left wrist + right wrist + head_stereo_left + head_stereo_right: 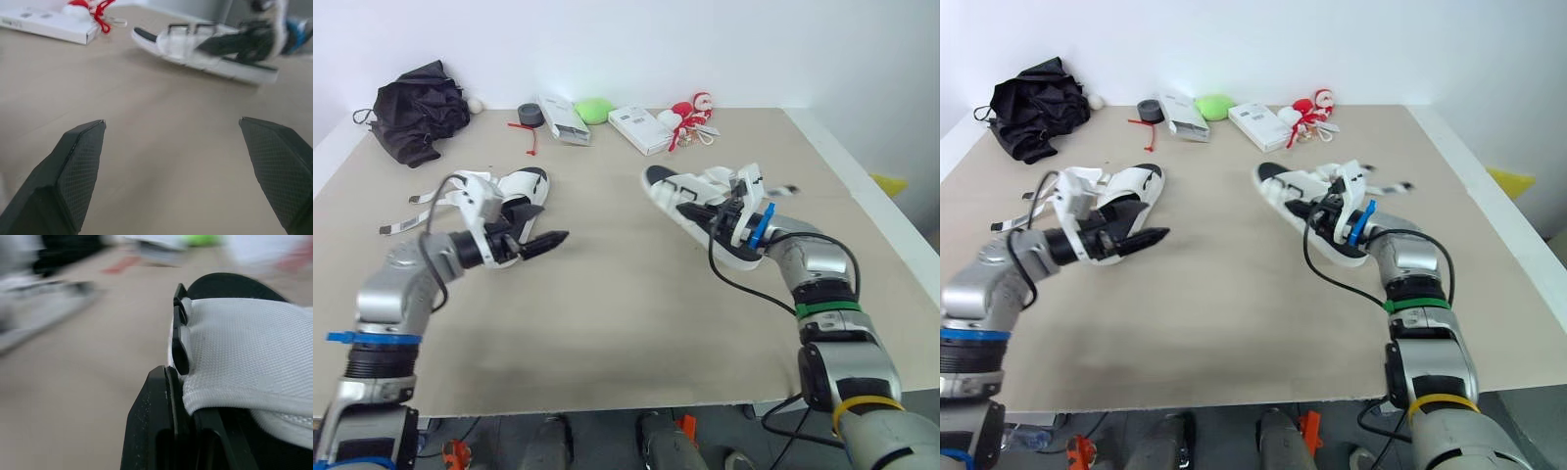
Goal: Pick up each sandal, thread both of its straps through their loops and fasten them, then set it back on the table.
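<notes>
Right wrist view, sandal strap [244, 342] touching right pincer [724, 210], sandal [671, 191] on table [626, 323]

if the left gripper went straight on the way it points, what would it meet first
Probably the bare table ahead of the left gripper, seen between its open fingers. The white sandal lies farther along that line. Depth is unclear.

Head stereo pair above table [607, 323]; wrist cameras low, close.

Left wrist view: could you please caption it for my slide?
Open left gripper above beige tabletop, facing a white strapped sandal with black footbed.
</notes>
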### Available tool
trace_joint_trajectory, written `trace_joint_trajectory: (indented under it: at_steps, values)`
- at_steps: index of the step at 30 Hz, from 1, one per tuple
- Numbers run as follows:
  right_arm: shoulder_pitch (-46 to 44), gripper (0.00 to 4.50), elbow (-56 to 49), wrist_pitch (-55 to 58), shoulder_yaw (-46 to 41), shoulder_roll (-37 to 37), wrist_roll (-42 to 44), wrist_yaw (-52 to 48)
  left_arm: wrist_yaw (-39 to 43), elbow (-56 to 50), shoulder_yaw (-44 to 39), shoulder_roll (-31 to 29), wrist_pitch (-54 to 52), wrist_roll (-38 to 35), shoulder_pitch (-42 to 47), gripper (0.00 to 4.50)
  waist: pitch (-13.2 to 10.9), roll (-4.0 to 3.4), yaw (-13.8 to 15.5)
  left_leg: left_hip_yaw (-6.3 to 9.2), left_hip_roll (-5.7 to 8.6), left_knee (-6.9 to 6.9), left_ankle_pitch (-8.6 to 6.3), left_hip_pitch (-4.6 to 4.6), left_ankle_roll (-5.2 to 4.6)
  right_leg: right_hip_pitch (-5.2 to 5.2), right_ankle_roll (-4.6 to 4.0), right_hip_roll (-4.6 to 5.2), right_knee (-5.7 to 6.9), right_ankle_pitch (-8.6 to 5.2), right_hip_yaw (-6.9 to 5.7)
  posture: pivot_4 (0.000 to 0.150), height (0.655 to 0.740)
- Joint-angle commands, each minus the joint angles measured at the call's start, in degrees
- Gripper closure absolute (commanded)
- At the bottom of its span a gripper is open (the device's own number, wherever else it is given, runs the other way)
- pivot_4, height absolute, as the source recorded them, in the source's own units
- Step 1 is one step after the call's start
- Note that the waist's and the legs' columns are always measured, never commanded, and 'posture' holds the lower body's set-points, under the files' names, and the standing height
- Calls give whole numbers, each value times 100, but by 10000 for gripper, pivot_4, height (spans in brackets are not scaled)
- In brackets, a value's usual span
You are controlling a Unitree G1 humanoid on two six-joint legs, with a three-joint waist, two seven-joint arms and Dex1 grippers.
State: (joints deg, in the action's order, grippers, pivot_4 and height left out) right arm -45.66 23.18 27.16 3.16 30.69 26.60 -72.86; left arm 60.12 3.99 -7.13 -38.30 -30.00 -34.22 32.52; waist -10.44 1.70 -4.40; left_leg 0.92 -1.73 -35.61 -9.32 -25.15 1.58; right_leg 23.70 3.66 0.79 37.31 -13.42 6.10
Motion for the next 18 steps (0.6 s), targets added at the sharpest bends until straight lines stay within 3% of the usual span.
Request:
trace_joint_trajectory:
  at_steps: [1,8,9,12,15,17,18]
  values:
    - [422,43769,-1474,212,915,405,-58,-1094,850,90,303,-211,-96,-79,339,0,0,0,6,0,0,0,0,0,0,0,0,0,0,0,0,1500,7380]
    - [393,43769,-1866,-42,1704,406,-517,-1509,1287,565,1003,9,352,538,512,0,0,0,24,13,0,-23,4,-1,5,-4,-3,-1,13,-8,-18,1500,7380]
    - [404,45000,-1881,-79,1753,397,-567,-1521,1366,595,1094,25,415,611,477,4902,0,0,25,13,-1,-26,4,0,6,-4,-3,-2,17,-7,-19,1500,7380]
    - [406,45000,-1819,-119,1805,348,-657,-1465,1613,598,1282,44,606,747,326,12447,0,0,26,17,-4,-25,4,-1,6,0,-7,-7,25,-10,-20,1500,7380]
    - [442,45000,-1824,-129,1805,321,-674,-1420,1762,682,1430,103,856,922,179,22122,0,0,25,18,-4,-25,4,0,6,2,-13,-7,36,-13,-21,1500,7380]
    - [448,45000,-1826,-123,1801,291,-687,-1380,1793,696,1518,194,962,1000,100,31443,0,0,28,19,-4,-26,4,1,6,4,-15,-8,43,-15,-21,1500,7380]
    - [436,45000,-1789,-151,1799,282,-727,-1346,1810,632,1573,225,964,1030,51,33316,0,0,28,20,-3,-30,5,1,6,4,-16,-8,51,-17,-21,1500,7380]
